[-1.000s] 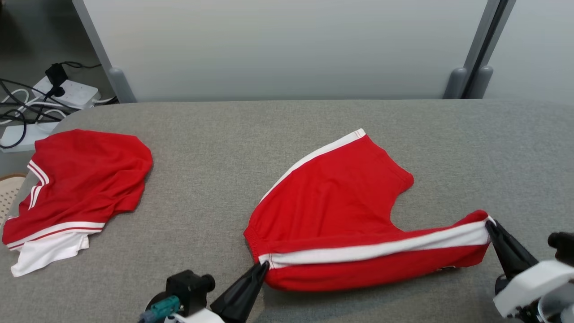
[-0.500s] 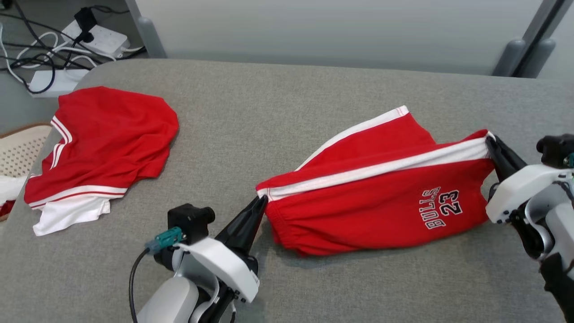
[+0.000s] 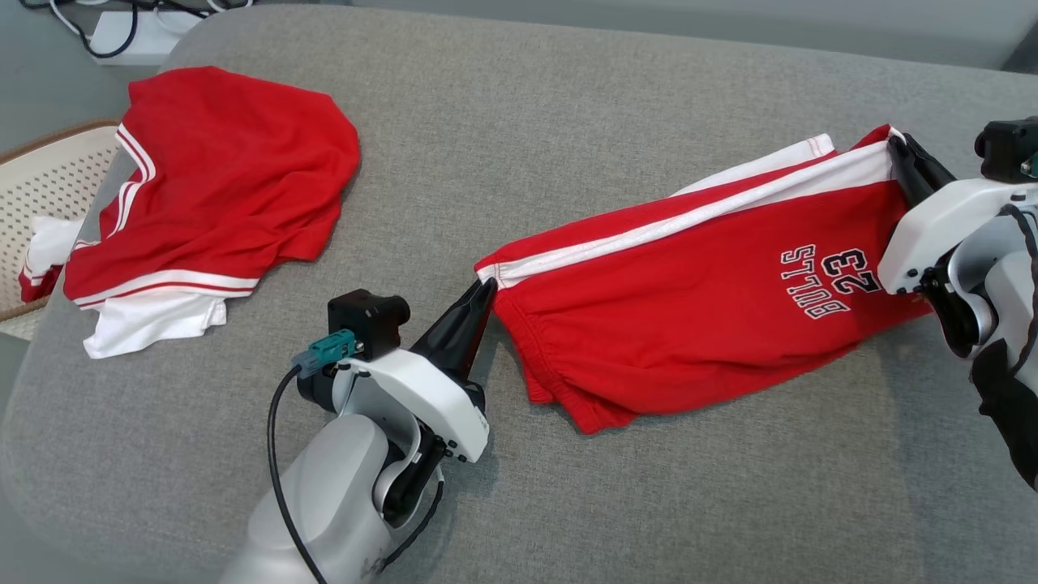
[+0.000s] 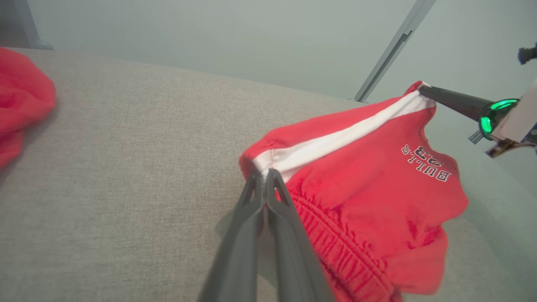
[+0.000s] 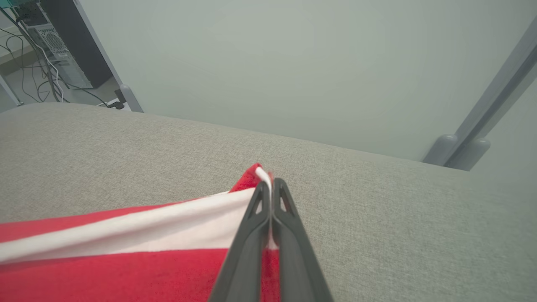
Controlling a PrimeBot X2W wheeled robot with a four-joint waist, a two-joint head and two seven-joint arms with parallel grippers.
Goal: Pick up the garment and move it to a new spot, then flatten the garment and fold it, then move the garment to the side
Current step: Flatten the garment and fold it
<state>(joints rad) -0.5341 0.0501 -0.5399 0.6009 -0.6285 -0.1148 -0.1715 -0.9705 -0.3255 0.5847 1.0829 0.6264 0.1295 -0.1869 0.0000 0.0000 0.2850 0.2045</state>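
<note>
Since a second ago the held edge of the shorts (image 3: 697, 324) has sunk a little and swung toward the far side. The face with the BULLS 23 print (image 3: 827, 280) now shows, where plain red cloth lay before. The head camera has also tipped down, so the whole picture has shifted.

The left gripper (image 3: 485, 288) is pinched tight on the waistband corner, at the left end of the white stripe (image 3: 689, 219). The right gripper (image 3: 896, 146) is pinched tight on the leg hem at the stripe's right end. The stripe runs taut between them, from nearer on the left to farther on the right, and the red cloth droops from it toward the near side. Whether the lower edge touches the table I cannot tell. The other leg's white edge peeks out just beyond the stripe.

A red jersey (image 3: 227, 170) lies well apart at the table's far left, beside a basket (image 3: 40, 186).
</note>
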